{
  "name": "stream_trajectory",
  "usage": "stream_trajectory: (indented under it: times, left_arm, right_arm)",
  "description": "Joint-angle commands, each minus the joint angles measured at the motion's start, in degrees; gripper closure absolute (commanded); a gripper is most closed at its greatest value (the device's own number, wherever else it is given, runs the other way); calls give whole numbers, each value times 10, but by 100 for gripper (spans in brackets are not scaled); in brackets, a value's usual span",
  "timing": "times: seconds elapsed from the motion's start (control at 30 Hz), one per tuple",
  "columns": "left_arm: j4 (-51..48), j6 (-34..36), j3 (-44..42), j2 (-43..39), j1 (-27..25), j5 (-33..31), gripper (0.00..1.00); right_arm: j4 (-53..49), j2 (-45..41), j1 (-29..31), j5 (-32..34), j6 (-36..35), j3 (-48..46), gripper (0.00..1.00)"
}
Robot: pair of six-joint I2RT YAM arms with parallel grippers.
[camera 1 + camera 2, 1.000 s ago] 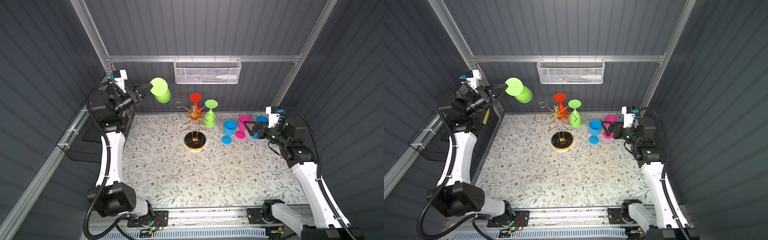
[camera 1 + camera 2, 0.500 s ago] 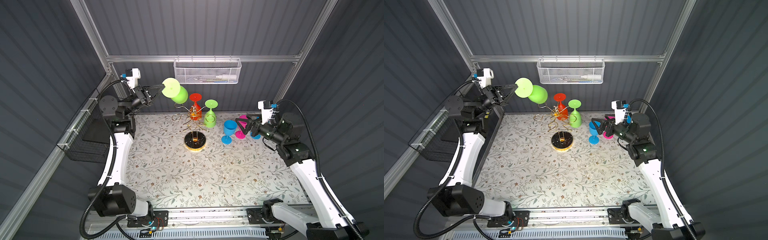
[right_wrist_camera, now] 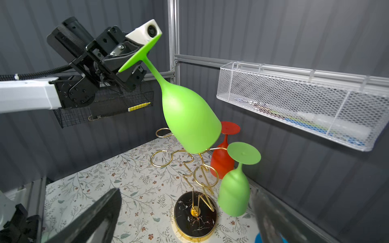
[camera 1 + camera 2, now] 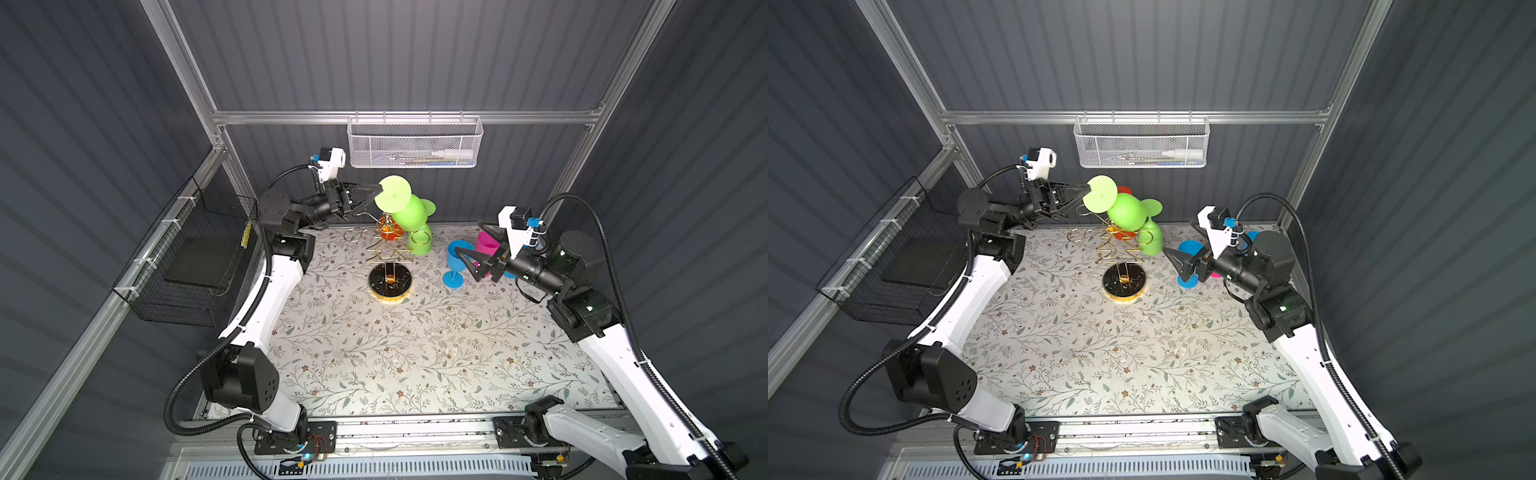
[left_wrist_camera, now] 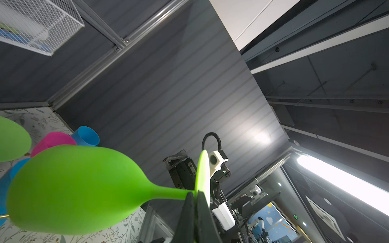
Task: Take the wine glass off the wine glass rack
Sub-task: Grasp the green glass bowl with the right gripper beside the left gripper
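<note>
My left gripper [image 4: 376, 192] [image 4: 1088, 191] [image 5: 195, 195] is shut on the flat foot of a lime green wine glass [image 4: 409, 216] [image 4: 1125, 212] [image 5: 73, 189] [image 3: 189, 117]. The glass tilts bowl-down, its rim just over the top of the wine glass rack [image 4: 386, 249] [image 4: 1119, 249] [image 3: 200, 174]. The rack is gold wire on a round black base [image 4: 390, 282] [image 3: 194, 216]. A second green glass [image 4: 419, 243] [image 3: 233, 195] and a red glass [image 3: 223, 160] hang upside down on the rack. My right gripper [image 4: 468, 237] [image 4: 1179, 239] [image 3: 187, 191] is open, empty, right of the rack and facing it.
A blue glass [image 4: 457, 262] and a pink glass [image 4: 488, 245] stand upright on the floral mat, close by my right gripper. A white mesh basket [image 4: 415, 143] hangs on the back wall above the rack. A black wire basket [image 4: 195, 257] is fixed to the left wall.
My left gripper has carried the green glass rightward from the left wall to above the rack. My right gripper has moved slightly left and up toward the rack.
</note>
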Motion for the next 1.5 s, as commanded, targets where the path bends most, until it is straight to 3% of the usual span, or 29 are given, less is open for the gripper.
stream_trajectory:
  times: [0.0, 0.37, 0.8, 1.47]
  left_arm:
    - [77, -55, 23, 17, -19, 19, 100]
    - [181, -146, 31, 59, -50, 24, 100]
    - [182, -147, 35, 66, -56, 28, 100]
    - [209, -171, 40, 73, -57, 26, 100]
  right_arm:
    - [34, -2, 14, 4, -81, -14, 1]
    - [60, 52, 43, 9, -159, 1, 1]
    - [94, 148, 60, 56, -167, 67, 1]
    - [109, 199, 88, 106, -170, 101, 2]
